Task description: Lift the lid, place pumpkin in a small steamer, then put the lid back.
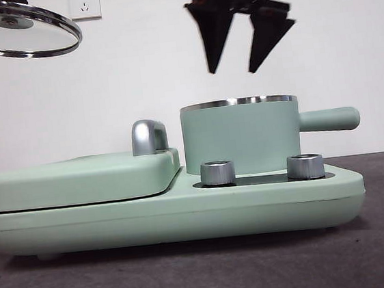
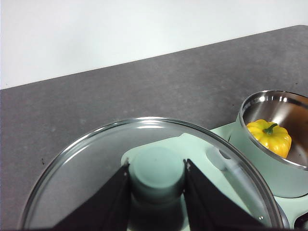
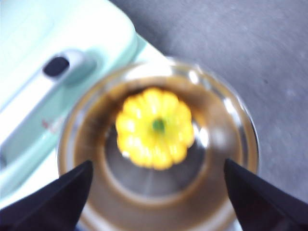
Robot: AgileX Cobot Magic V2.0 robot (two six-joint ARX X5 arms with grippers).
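Observation:
The mint-green small steamer [image 1: 241, 137] stands on the unit's right side, its handle pointing right. The yellow pumpkin [image 3: 155, 127] lies inside it on the bottom, also seen in the left wrist view [image 2: 270, 136]; the front view hides it. My right gripper [image 1: 239, 65] hangs open and empty just above the pot's rim. My left gripper [image 2: 158, 175] is shut on the mint knob of the glass lid [image 1: 18, 29], held high at the upper left, above the flat cover.
The wide flat mint-green hinged cover [image 1: 79, 178] with a chrome handle [image 1: 147, 136] fills the unit's left side. Two steel dials [image 1: 217, 173] sit in front of the pot. Grey table top lies around the unit.

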